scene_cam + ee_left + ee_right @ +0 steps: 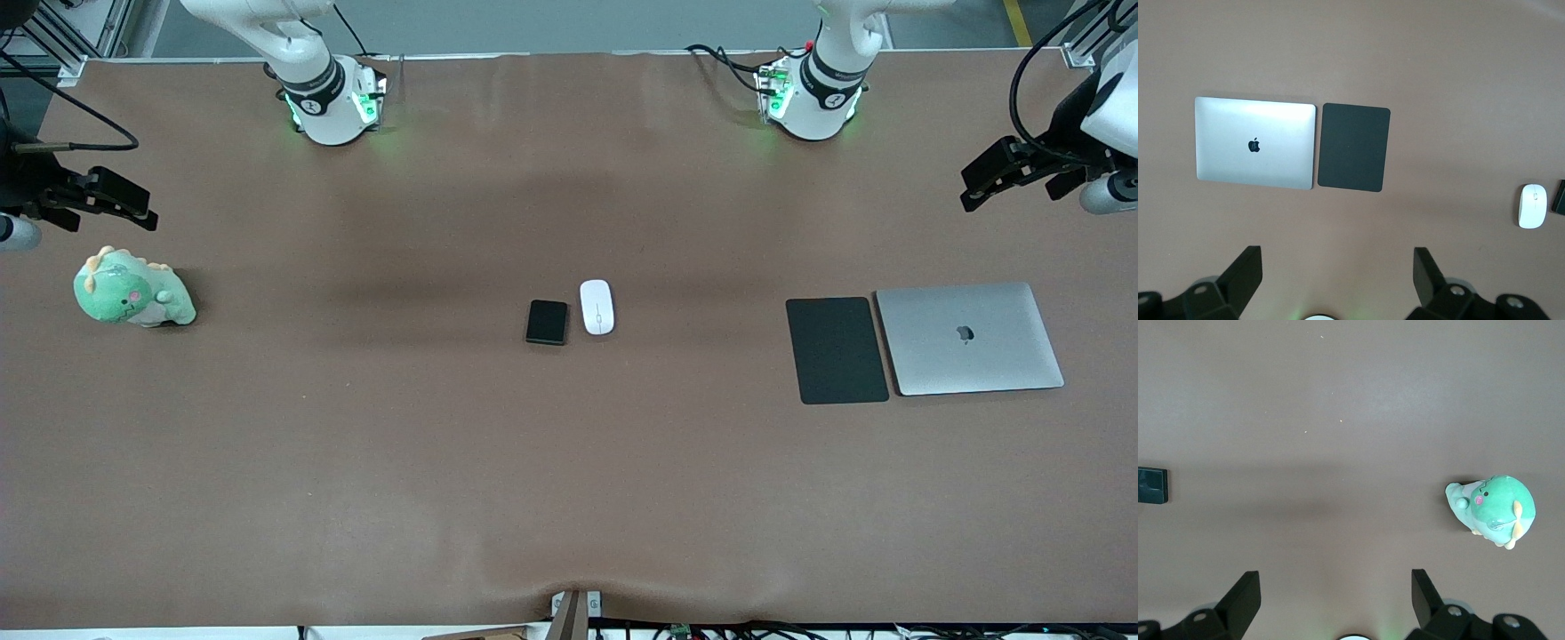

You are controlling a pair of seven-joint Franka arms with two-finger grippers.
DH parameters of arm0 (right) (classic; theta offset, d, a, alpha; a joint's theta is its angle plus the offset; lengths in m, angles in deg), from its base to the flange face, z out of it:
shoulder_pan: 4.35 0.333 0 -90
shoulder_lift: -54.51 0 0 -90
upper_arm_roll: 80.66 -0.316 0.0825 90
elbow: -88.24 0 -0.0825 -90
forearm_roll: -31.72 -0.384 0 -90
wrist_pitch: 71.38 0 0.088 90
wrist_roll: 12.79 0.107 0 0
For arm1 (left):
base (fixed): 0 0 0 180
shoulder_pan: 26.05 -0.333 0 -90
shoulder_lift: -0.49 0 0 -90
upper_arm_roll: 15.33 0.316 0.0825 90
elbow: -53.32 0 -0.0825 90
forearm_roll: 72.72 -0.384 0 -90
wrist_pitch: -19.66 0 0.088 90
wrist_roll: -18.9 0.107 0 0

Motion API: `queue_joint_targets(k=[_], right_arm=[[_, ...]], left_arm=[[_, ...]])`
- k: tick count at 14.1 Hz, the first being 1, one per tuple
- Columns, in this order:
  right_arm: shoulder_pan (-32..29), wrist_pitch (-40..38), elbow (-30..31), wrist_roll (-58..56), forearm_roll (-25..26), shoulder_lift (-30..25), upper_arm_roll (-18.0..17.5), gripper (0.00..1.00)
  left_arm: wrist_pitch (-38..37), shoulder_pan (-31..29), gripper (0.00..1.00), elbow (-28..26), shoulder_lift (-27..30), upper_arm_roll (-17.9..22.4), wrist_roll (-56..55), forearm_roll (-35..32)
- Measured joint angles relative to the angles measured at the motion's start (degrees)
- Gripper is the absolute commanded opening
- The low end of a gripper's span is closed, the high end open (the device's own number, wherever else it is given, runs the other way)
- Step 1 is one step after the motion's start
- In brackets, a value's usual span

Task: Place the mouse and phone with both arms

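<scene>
glossy white oval mouse (pixel 597 307) beside stubby black phone (pixel 547 322), left pincer (pixel 1338 270) and right pincer (pixel 1336 590) both released

Front cam: high, facing the robots, whole table. Wrist cams look straight down from well up. Left wrist and front share laptop (pixel 1255 144) (pixel 969 338) at 3 o'clock; right wrist and front share plush (pixel 1491 509) (pixel 132 290) at 9.
</scene>
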State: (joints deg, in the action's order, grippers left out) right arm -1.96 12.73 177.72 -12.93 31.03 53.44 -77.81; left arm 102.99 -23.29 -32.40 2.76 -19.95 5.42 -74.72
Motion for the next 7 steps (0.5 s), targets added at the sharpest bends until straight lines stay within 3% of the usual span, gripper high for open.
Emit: queue_joint_targets(k=[7], right_arm=[[0.00,0.00,0.00,0.00,0.00,0.01,-0.02,1.00]], left_arm=[[0.00,-0.94,1.00,0.03,0.00,0.45,0.00,-0.05]])
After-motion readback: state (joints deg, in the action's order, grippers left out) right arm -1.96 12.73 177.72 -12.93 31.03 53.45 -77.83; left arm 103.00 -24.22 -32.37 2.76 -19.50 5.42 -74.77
